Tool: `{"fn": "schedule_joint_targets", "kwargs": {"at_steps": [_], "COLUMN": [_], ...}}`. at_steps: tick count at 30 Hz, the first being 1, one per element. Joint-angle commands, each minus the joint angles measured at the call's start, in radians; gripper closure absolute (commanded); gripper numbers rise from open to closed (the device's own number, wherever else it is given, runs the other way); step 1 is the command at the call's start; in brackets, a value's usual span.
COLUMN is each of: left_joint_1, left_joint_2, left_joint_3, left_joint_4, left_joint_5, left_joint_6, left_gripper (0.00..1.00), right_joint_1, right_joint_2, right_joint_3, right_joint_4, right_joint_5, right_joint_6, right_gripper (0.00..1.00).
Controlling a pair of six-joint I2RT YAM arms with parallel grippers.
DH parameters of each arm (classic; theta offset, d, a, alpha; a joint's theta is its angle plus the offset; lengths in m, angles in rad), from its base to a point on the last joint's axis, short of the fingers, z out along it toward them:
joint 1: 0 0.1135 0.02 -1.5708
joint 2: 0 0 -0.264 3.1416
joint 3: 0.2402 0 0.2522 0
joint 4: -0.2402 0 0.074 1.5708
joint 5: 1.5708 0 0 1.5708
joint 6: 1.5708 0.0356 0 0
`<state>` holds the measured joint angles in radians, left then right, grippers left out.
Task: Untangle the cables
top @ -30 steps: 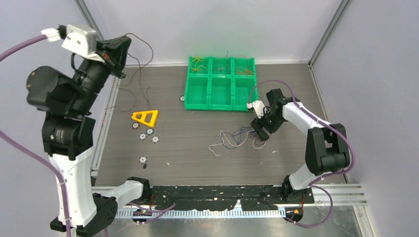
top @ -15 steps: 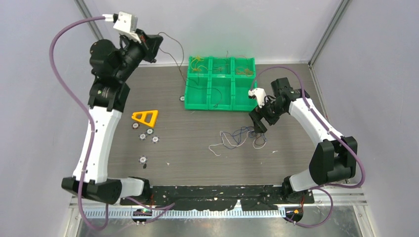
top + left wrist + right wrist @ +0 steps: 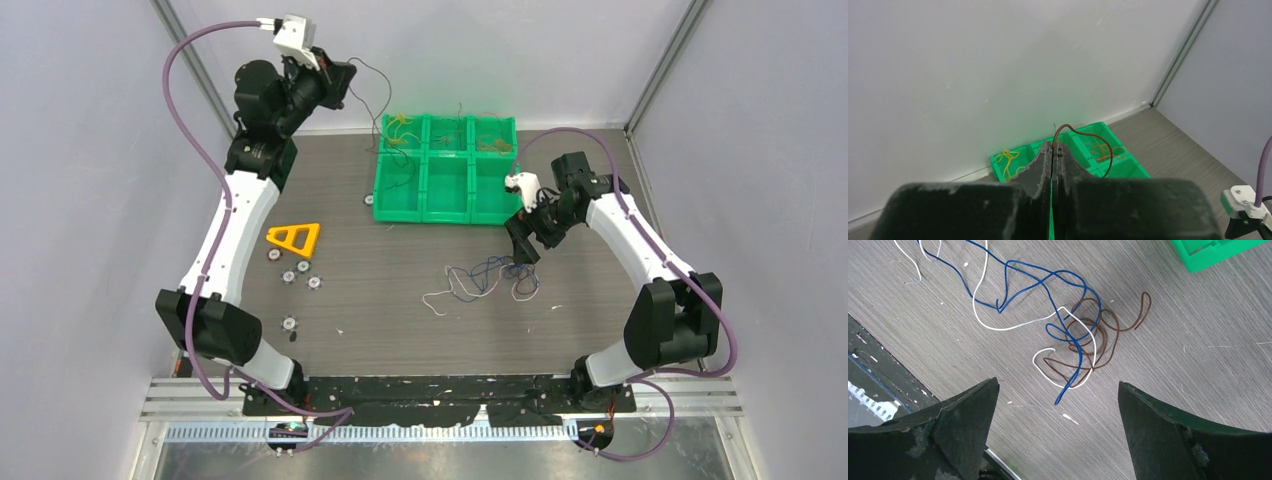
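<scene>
Left wrist view: my left jaws clamp a wire, held high to clear the bin; right jaws gape above the tangle.

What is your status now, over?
Left gripper shut on brown wire, held high. Right gripper open over tangled wires. Nothing blocking.

Both arms share one build: the left arm and the right arm have white shell links joined by black cylindrical joint housings. A purple cable loops along each to a small white camera block at the wrist. The left gripper and right gripper carry matte black, wedge-shaped fingers, scuffed pale at the edges.
</scene>
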<state>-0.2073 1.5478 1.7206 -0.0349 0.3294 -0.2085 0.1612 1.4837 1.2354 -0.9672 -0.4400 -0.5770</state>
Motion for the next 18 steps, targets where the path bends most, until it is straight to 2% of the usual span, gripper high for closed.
{"fn": "schedule_joint_targets", "kwargs": {"at_steps": [1, 10, 18], "left_joint_1": [-0.003, -0.004, -0.007], "left_joint_2": [-0.016, 0.069, 0.185], "left_joint_3": [-0.010, 0.026, 0.033], "left_joint_4": [0.120, 0.057, 0.054], "left_joint_5": [-0.024, -0.023, -0.120], "left_joint_6": [0.059, 0.076, 0.124], "left_gripper": [1.00, 1.00, 1.00], "right_joint_1": [-0.011, -0.030, -0.055], "right_joint_2": [0.003, 0.015, 0.024], "right_joint_3": [0.020, 0.048, 0.037], "right_joint_4": [-0.004, -0.005, -0.016], "right_joint_5": [-0.026, -0.035, -0.037], "right_joint_6": [-0.004, -0.002, -0.017], "right_gripper": [0.05, 0.05, 0.05]}}
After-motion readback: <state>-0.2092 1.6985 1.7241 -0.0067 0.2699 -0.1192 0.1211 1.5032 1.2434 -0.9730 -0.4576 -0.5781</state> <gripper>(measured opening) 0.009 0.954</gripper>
